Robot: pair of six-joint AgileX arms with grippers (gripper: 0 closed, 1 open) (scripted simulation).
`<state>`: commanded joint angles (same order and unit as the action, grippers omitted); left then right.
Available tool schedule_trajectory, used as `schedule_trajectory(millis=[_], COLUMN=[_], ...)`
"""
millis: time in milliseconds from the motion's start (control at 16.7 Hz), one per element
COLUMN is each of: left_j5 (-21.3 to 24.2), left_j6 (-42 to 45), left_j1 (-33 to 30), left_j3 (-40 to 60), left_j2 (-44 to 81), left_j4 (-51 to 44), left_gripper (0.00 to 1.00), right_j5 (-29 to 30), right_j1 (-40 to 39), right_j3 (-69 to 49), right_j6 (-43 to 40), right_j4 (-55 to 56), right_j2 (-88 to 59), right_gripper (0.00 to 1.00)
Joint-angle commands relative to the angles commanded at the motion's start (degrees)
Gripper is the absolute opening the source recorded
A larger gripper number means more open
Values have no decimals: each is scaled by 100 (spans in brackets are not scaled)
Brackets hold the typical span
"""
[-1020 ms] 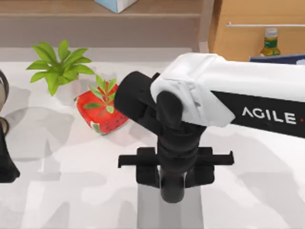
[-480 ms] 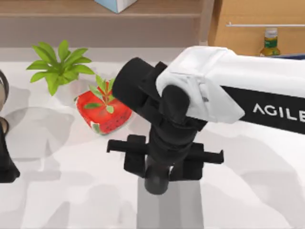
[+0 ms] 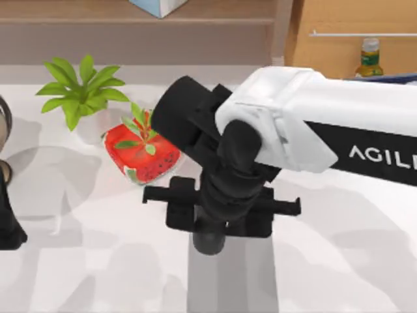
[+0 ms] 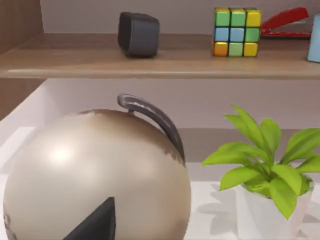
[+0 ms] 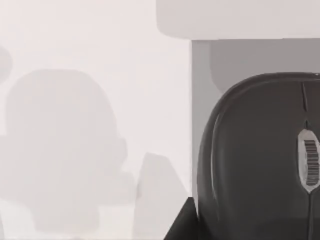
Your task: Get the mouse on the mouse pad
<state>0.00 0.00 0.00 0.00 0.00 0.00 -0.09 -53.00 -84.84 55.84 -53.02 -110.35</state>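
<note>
The mouse (image 5: 260, 160) is dark grey with a scroll wheel and looms close in the right wrist view, over the mouse pad (image 5: 200, 65). A dark fingertip (image 5: 177, 225) lies against its side. In the top view the mid-grey mouse pad (image 3: 260, 280) sits at the front centre of the table. My right gripper (image 3: 218, 218) hangs over the pad's far edge, shut on the mouse, and the arm hides the mouse from above. My left arm (image 3: 8, 225) is parked at the table's left edge.
A red strawberry-patterned pot (image 3: 140, 153) with a plant stands left of the right gripper, and a green plant (image 3: 81, 88) stands behind it. A beige globe (image 4: 95, 175) is close to the left wrist. A shelf (image 4: 150, 57) holds a cube and a stapler. A bottle (image 3: 369, 59) stands back right.
My right gripper has shifted left and toward the back of the table, from over the pad's middle to its far edge, turning slightly. The left arm has not moved.
</note>
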Motion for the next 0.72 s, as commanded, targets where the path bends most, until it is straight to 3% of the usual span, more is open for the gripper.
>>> schedule_trajectory(millis=[720], left_j5=[0], left_j6=[0], left_j1=[0], left_j3=[0], left_j2=[0], left_j4=[0], left_gripper=[100], right_j5=[-2], right_j1=[17], right_j3=[461], right_j6=[-252], right_j4=[-56], right_j2=[-619], right_gripper=[0])
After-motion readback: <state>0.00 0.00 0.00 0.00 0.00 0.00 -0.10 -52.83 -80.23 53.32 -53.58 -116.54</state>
